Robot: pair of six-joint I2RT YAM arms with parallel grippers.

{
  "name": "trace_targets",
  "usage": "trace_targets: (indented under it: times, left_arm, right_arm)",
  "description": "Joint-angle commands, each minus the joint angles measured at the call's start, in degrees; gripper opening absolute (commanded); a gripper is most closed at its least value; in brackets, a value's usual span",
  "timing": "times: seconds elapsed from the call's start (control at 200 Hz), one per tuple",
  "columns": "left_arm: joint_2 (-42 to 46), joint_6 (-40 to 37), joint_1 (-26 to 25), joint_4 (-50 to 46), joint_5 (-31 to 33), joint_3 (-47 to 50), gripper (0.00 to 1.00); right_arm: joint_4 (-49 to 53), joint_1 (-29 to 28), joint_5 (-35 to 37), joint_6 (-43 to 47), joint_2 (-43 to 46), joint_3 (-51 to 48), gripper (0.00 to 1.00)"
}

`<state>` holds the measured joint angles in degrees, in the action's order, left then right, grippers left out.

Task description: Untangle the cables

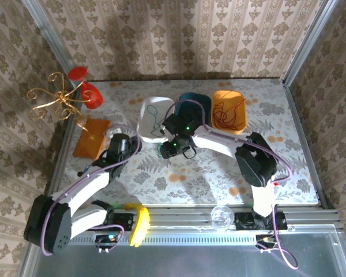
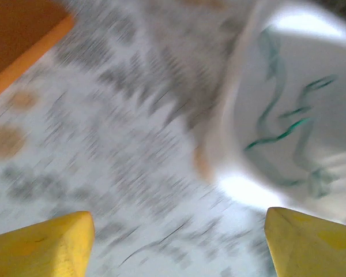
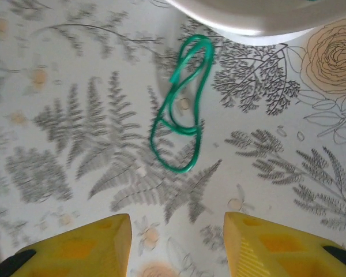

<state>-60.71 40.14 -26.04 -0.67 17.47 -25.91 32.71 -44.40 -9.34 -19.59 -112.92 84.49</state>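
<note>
A green cable (image 2: pixel 282 135) lies in loose curves inside the white bowl (image 2: pixel 242 173), ahead and to the right of my left gripper (image 2: pixel 179 222). That gripper is open, with nothing between its yellow fingers, and its view is motion-blurred. A loop of green cable (image 3: pixel 181 115) lies on the tablecloth just below the white bowl's rim (image 3: pixel 254 26). Behind that loop my right gripper (image 3: pixel 176 222) hovers open, with nothing between its fingers. From above, the left gripper (image 1: pixel 120 144) is left of the white bowl (image 1: pixel 145 109) and the right gripper (image 1: pixel 176 148) is in front of it. A red cable (image 1: pixel 224 118) sits in the orange bowl (image 1: pixel 242 112).
A teal bowl (image 1: pixel 197 99) stands between the white and orange bowls. An orange block (image 1: pixel 91 137) lies left of the left gripper, and a gold wire stand (image 1: pixel 57 98) with red pieces is at the far left. Patterned walls enclose the table.
</note>
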Motion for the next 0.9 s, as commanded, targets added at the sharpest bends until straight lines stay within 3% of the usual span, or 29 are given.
trace_targets:
  times: [0.0, 0.175, 0.44, 0.605, 0.895]
  left_arm:
    - [5.19, 3.49, 0.30, -6.43, 3.91, 3.41, 0.78]
    - [9.37, 3.41, 0.38, -5.84, 2.15, 6.57, 0.79]
    - [5.59, 1.99, 0.41, 1.75, -4.89, 7.54, 0.79]
    - [0.60, -0.89, 0.38, 9.61, -13.23, 7.02, 0.78]
    - [-2.47, -8.40, 0.23, 19.36, -33.74, 4.06, 0.75]
  right_arm:
    - [4.66, 0.71, 1.55, 1.23, -3.95, 4.70, 0.47]
    - [3.01, 0.67, 0.20, 0.60, -8.25, 6.90, 0.43]
    - [-1.68, 0.74, -1.79, -1.50, -9.75, 6.80, 0.29]
    - [-3.65, 0.85, -3.35, -1.66, -9.37, 5.58, 0.08]
    - [-10.78, 2.64, -9.71, -0.55, 3.45, -8.55, 0.02]
